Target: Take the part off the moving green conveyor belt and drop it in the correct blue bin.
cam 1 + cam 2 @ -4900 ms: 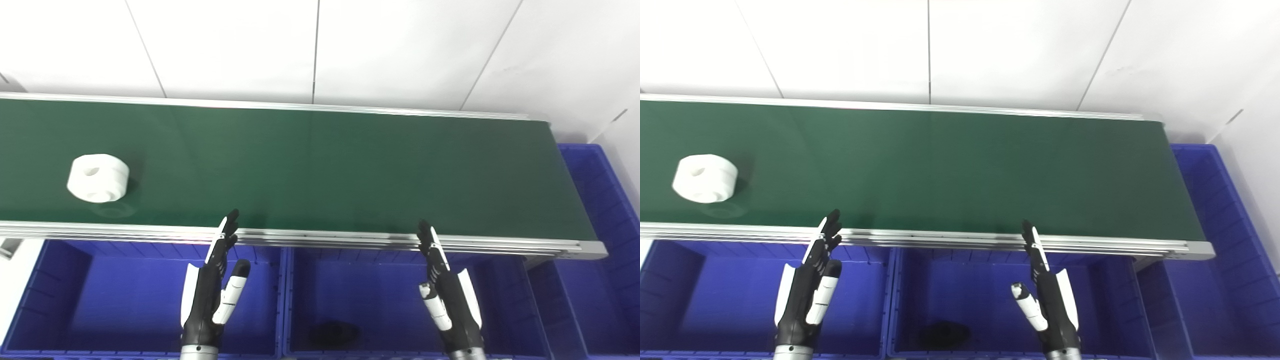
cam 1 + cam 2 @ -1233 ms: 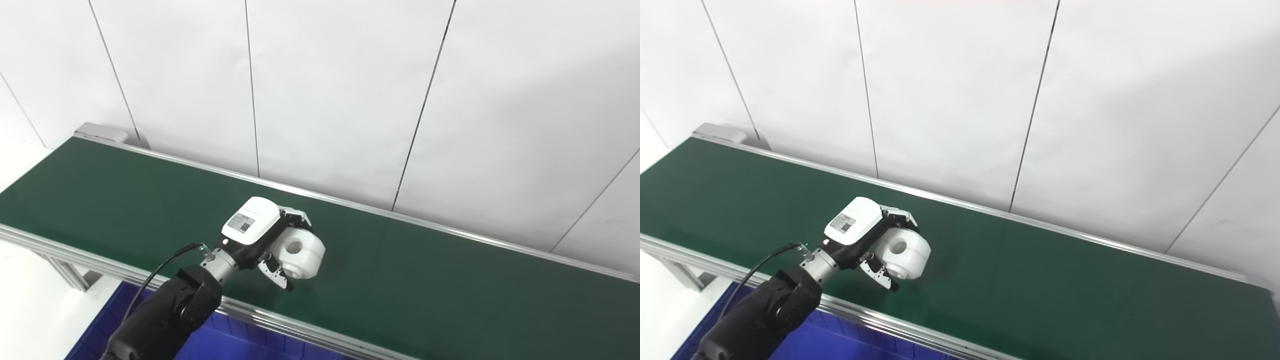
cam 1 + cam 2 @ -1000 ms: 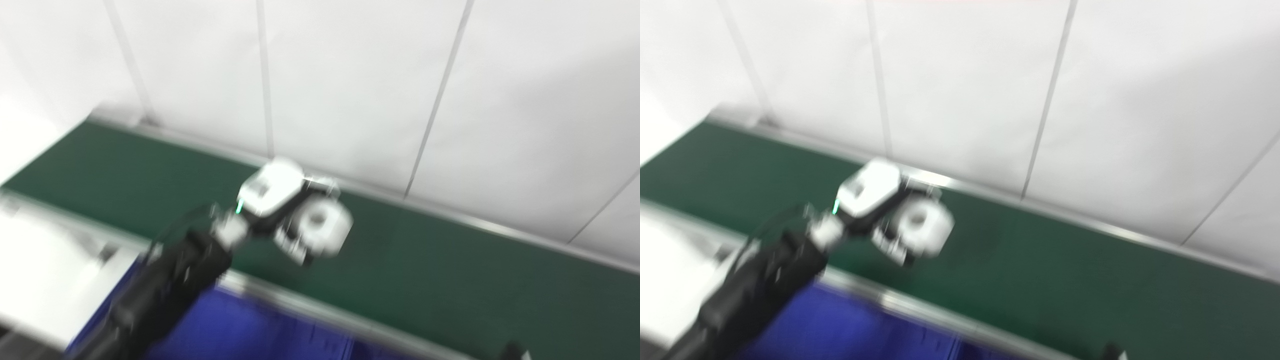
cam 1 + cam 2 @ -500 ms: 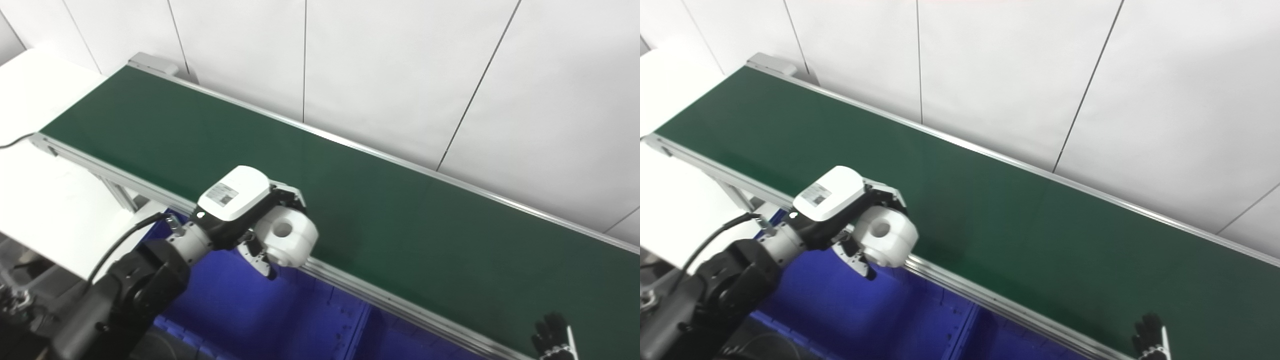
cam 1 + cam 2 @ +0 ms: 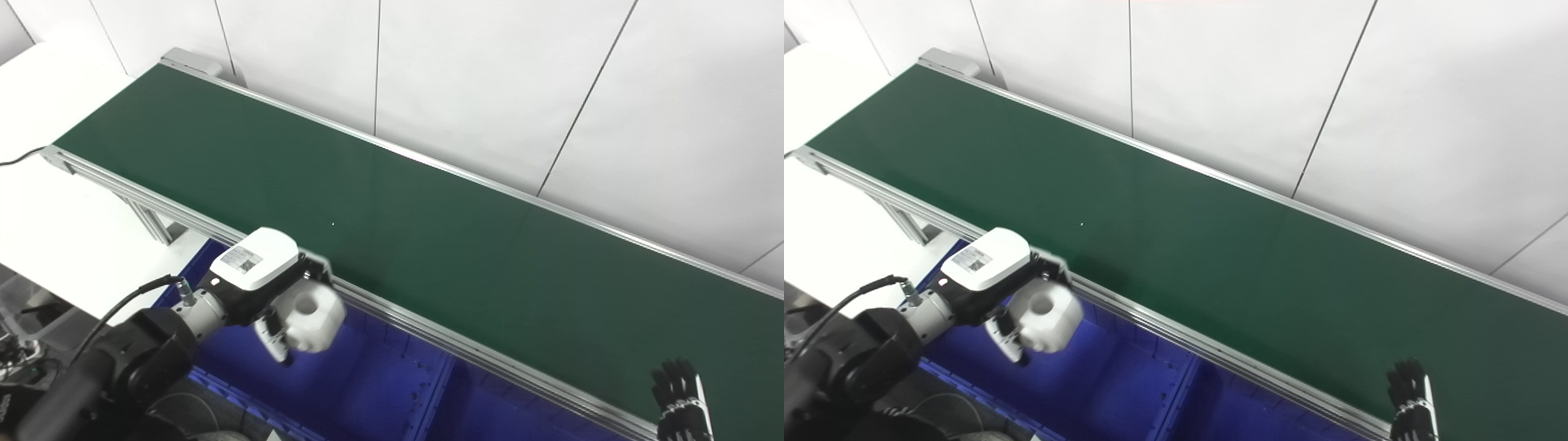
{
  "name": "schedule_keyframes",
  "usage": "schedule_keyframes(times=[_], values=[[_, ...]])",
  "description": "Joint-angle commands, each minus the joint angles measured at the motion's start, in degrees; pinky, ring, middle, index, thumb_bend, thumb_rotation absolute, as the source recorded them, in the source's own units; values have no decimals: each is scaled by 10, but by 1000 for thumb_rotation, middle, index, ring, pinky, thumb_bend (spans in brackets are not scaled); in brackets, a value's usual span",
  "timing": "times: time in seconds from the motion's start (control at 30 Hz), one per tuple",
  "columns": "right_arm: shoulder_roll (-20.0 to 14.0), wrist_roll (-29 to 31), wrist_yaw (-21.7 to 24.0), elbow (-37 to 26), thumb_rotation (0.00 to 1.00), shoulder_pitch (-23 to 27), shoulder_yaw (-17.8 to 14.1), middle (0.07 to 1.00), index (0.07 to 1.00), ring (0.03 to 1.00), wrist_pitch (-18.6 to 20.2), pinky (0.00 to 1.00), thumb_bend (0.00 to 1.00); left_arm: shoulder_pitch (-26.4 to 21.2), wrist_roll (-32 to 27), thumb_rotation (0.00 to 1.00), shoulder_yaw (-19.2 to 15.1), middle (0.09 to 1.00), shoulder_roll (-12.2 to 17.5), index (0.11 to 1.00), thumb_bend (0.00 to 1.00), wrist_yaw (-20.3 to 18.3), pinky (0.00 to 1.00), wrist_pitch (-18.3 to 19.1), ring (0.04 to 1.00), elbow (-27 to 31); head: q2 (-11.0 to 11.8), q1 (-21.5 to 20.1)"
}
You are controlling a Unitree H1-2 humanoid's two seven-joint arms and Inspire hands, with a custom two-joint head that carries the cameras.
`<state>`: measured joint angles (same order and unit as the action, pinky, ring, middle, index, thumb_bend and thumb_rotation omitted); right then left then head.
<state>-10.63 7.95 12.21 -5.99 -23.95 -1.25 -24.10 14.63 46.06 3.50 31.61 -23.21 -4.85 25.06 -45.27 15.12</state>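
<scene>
I've carried the chunky white plastic ring part [image 5: 311,315] off the green conveyor belt [image 5: 392,226], over the blue plastic bin [image 5: 367,392]; my left hand [image 5: 269,294] wraps its rigid, smooth, light rim.

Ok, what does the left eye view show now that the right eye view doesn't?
Only left eye: a black cable on the white table. Only right eye: nothing new, just more green conveyor belt beyond the right hand. Both: the left hand holding the white part over a blue bin, off the belt.
</scene>
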Motion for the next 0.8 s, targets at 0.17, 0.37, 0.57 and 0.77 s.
schedule_keyframes(times=[0.17,0.37,0.57,0.77], values=[[4,-1,-1,-15,988,-3,-4,972,1000,963,-27,985,810,-27,-22,0,-1,481,31,496,521,-54,385,26,457,-1,4,-7],[11,-11,-5,-22,992,-7,-2,967,1000,956,-27,971,788,-27,33,0,0,474,31,502,521,-36,382,27,449,-39,5,-13],[19,-13,-8,-25,983,-8,1,968,1000,950,-26,960,784,-29,36,12,0,499,36,503,521,-33,385,22,476,-59,8,-18],[22,-16,-8,-17,976,-4,-2,959,1000,937,-28,947,792,-29,31,387,-9,779,30,761,903,-20,624,29,737,-55,11,-17]])
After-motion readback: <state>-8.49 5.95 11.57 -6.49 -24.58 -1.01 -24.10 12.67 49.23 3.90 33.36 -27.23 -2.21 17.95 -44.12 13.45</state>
